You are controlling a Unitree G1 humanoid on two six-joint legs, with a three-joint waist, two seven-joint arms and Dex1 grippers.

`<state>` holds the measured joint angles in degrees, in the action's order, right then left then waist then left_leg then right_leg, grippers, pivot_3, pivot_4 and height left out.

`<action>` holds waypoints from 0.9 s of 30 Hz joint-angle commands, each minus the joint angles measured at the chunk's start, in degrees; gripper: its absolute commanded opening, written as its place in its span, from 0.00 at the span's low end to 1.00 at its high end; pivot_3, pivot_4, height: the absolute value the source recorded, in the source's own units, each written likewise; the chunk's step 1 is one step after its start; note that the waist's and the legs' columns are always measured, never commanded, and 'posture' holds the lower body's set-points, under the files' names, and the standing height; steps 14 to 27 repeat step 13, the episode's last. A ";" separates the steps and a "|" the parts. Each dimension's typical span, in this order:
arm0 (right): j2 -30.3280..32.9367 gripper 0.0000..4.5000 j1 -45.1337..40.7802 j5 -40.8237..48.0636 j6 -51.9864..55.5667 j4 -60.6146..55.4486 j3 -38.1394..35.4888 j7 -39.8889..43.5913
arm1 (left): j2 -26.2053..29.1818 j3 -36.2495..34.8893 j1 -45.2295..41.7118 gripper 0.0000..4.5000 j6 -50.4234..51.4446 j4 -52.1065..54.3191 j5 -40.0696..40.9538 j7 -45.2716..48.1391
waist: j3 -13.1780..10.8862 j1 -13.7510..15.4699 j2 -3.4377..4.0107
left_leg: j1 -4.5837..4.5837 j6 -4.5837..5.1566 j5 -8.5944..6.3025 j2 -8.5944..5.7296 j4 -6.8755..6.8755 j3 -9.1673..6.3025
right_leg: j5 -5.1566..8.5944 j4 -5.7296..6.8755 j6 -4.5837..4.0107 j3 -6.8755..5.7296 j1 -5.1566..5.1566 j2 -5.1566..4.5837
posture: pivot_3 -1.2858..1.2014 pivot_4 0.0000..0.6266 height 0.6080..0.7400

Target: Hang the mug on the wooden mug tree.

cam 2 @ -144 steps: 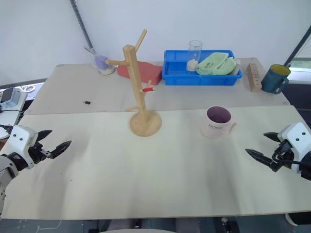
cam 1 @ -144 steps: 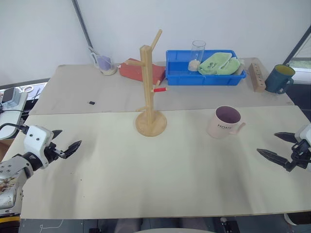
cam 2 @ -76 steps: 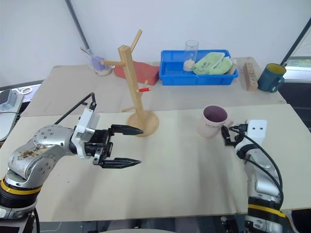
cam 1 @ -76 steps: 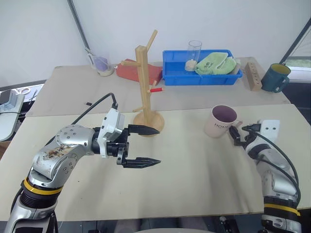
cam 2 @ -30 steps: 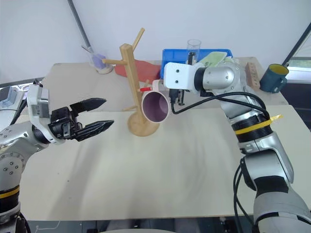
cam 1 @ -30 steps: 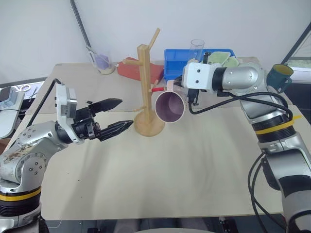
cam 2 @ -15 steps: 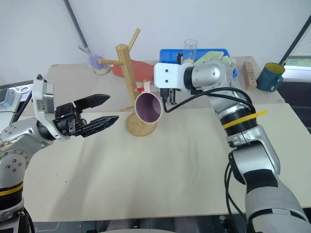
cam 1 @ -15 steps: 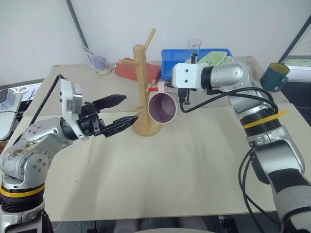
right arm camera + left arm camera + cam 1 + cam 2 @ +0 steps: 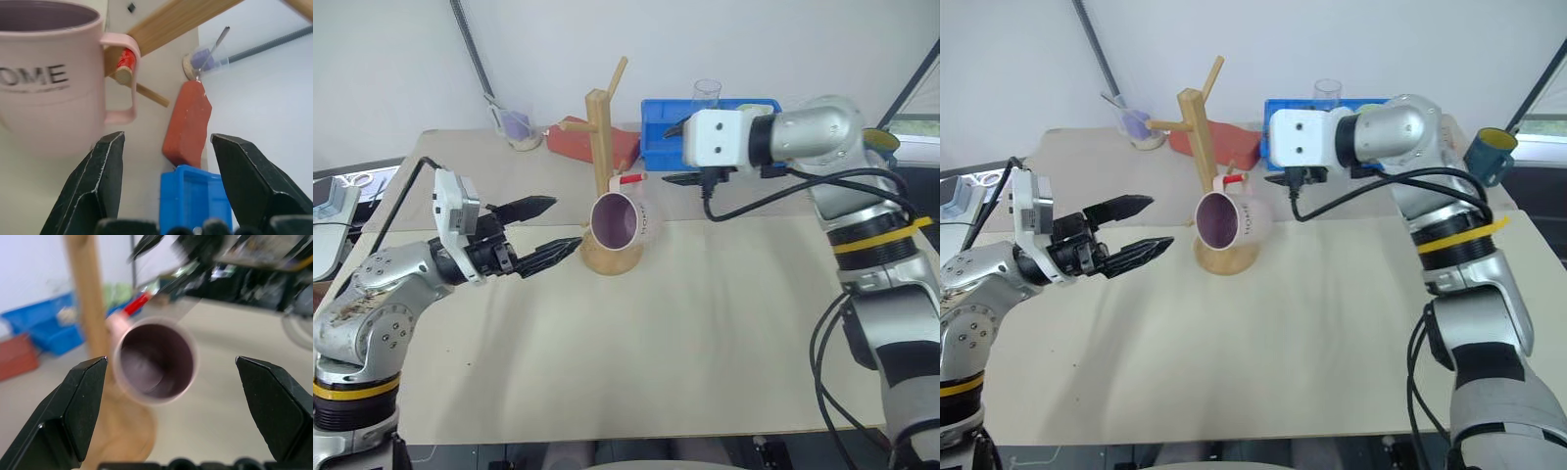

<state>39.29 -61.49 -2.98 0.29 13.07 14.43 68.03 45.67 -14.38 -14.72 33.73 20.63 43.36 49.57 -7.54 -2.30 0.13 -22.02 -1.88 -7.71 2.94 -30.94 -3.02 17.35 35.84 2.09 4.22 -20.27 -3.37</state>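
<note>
Mug [image 9: 618, 219] hangs by its handle on the red-tipped peg [image 9: 125, 61] of the wooden mug tree [image 9: 603, 157], mouth tipped toward the left gripper [image 9: 551, 228]. Tree stands near the middle of the table [image 9: 705, 333], toward its back edge. Right gripper [image 9: 164, 166] sits just beside the handle, jaws spread, grasping nothing. Left gripper waits short of the mug, jaws parted, empty. Hanging step looks done; next move calls for pulling the right arm clear without nudging the mug.
</note>
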 commanded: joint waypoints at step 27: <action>7.37 0.70 8.49 26.11 32.35 -20.19 -15.24 3.26 | 7.08 -3.28 0.76 1.00 -4.77 -4.57 -7.94 4.40 | -0.07 -0.06 -0.10 | 0.00 -0.50 -0.31 0.02 0.06 0.06 | 0.17 -0.03 -0.30 -0.03 -0.18 -0.10 | 0.52 0.24 0.86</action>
